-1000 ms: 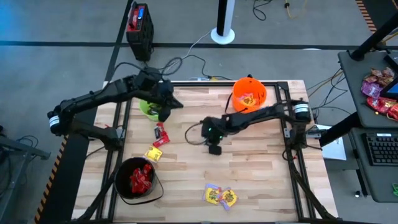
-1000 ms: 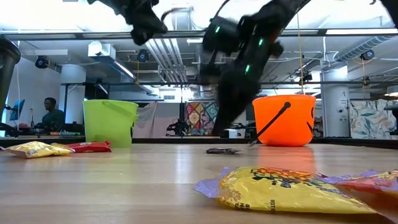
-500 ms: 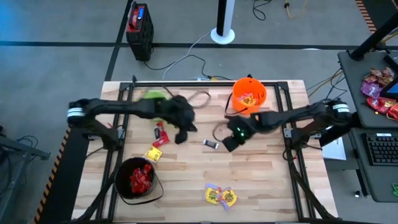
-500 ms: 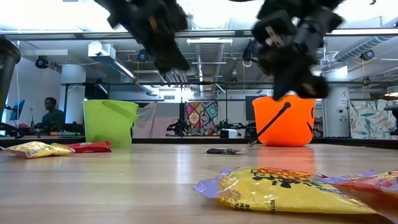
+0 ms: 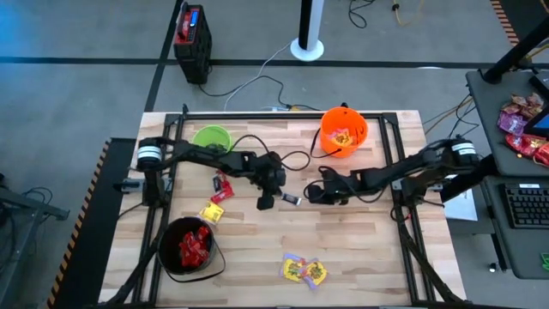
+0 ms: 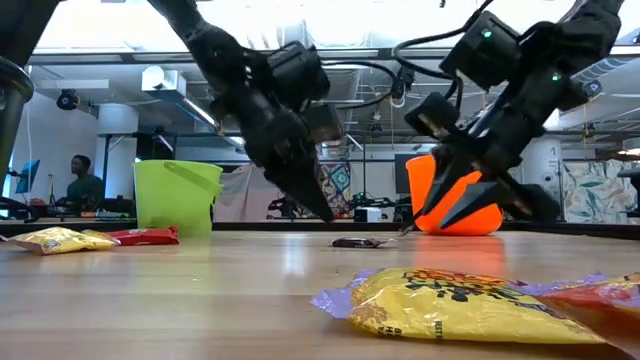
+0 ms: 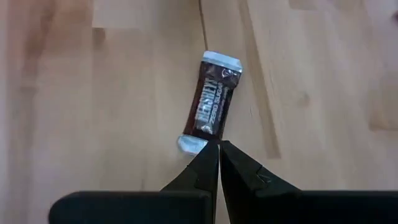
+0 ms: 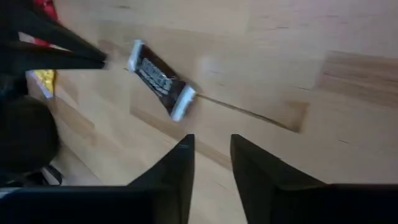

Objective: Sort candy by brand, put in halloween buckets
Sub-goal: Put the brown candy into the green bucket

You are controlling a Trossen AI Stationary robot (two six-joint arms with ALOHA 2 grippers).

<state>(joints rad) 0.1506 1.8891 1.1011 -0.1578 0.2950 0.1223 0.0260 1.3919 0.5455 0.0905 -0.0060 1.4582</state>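
While the dark-wrapped candy (image 5: 291,200) lay on the table (image 5: 360,249), both grippers flanked it. Left gripper (image 5: 265,202) was closed, empty. Right gripper (image 5: 314,195) stood slightly parted, holding nothing.

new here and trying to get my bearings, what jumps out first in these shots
Both arms point at one dark-wrapped candy lying mid-table: the left gripper, shut, sits just beside it, and the right gripper, slightly open, faces it from the other side. Around them stand the orange bucket and green bucket at the far edge, and a black bucket of red candy near the front.
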